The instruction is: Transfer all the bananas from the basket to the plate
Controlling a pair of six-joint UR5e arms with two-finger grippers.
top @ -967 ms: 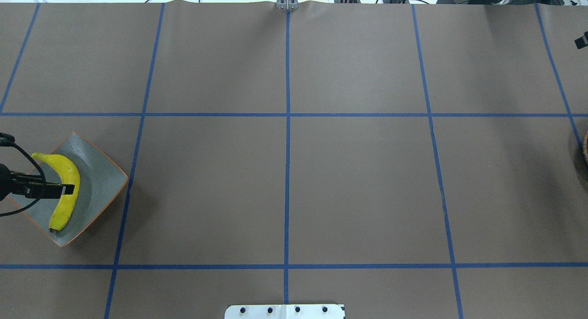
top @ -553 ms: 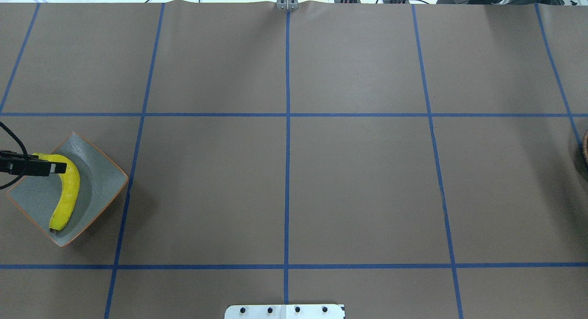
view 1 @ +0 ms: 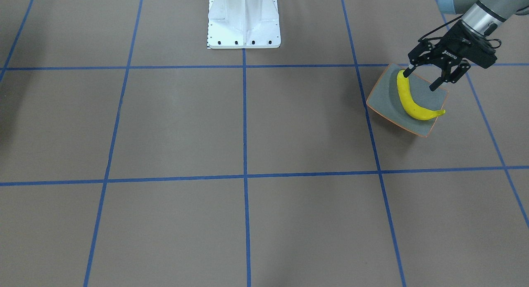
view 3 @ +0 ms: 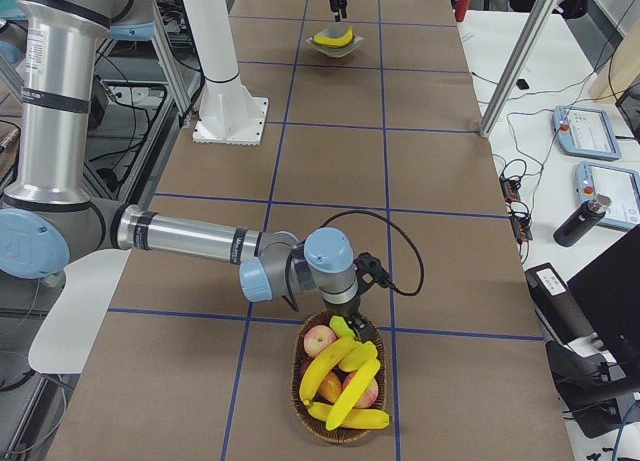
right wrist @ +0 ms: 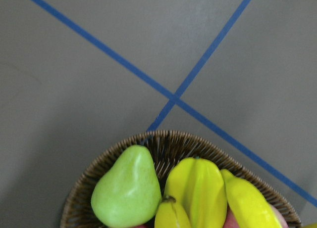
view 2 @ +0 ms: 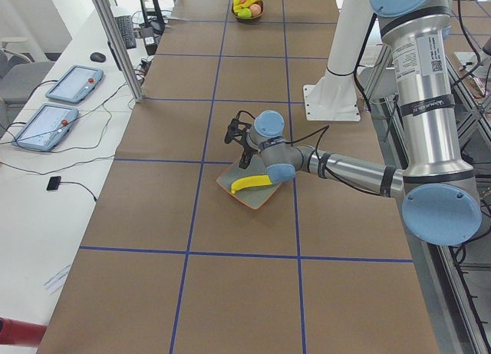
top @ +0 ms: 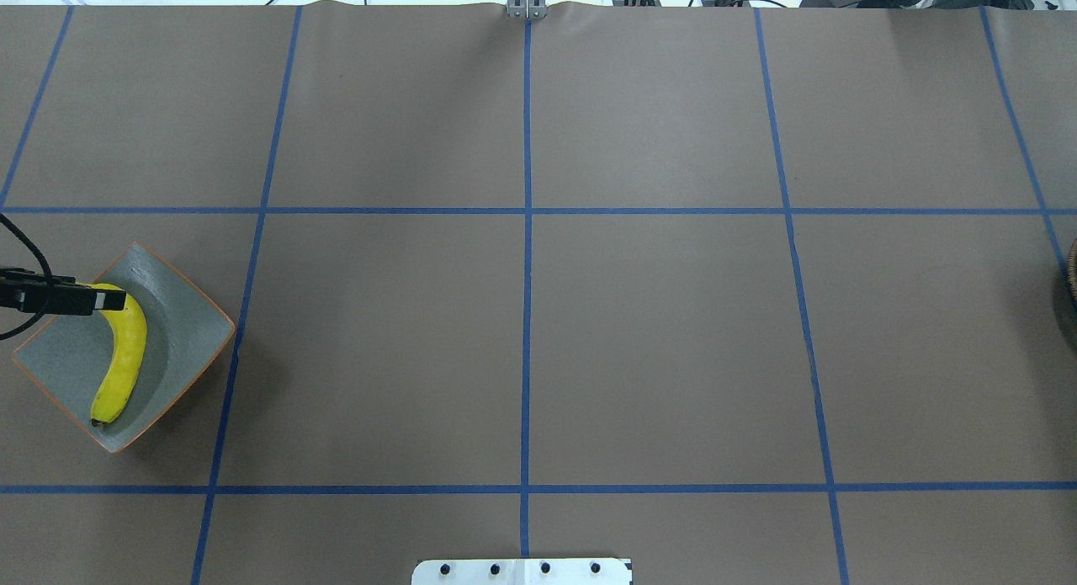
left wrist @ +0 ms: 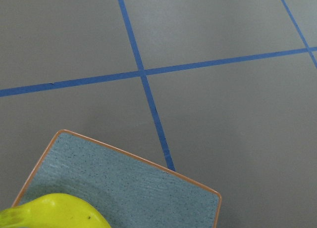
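One bright yellow banana (view 1: 408,104) lies curved along the square plate (view 1: 384,95). The plate is a shallow glossy dish, speckled grey-green with a thin orange rim. It sits cornerwise on the table (view 1: 289,126), whose matt brown paper cover is divided into large squares by blue tape lines (view 1: 244,122). The left gripper (view 1: 420,81) hangs well above the banana, its two black fingers spread wide and holding nothing.

Well apart, at the table's other end, a round woven wicker basket (view 3: 298,366) holds three more bananas (view 3: 335,369). They are piled smooth and curved over red apples (view 3: 320,339), with a green pear (right wrist: 126,188) against the rim. The right gripper (view 3: 345,309) hovers over the basket's rim, above the pear; its fingers are spread wide. A white metal base plate (view 1: 244,18) stands between the two ends, on the robot's side of the table.
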